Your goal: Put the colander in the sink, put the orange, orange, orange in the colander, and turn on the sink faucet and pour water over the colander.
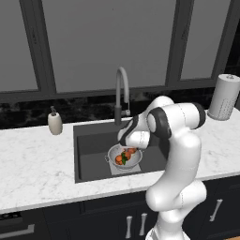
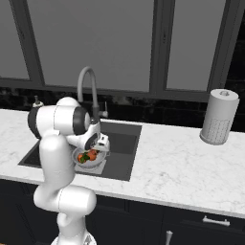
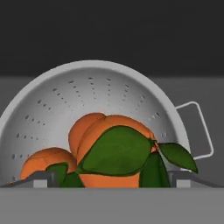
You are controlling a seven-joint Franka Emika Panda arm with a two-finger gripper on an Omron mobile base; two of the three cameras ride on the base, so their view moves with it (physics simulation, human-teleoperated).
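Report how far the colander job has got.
Done: the colander sits in the sink with oranges in it; at least two show, a third is not clear. In hand: the open gripper hangs just over the fruit. Left: the sink faucet; no water is seen running.

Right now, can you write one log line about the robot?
claw: open over oranges | oranges: in colander | colander: in sink | faucet: no water seen

I see even, flat rendered light; shadows soft, no glare; base views slightly soft, hand view sharp.
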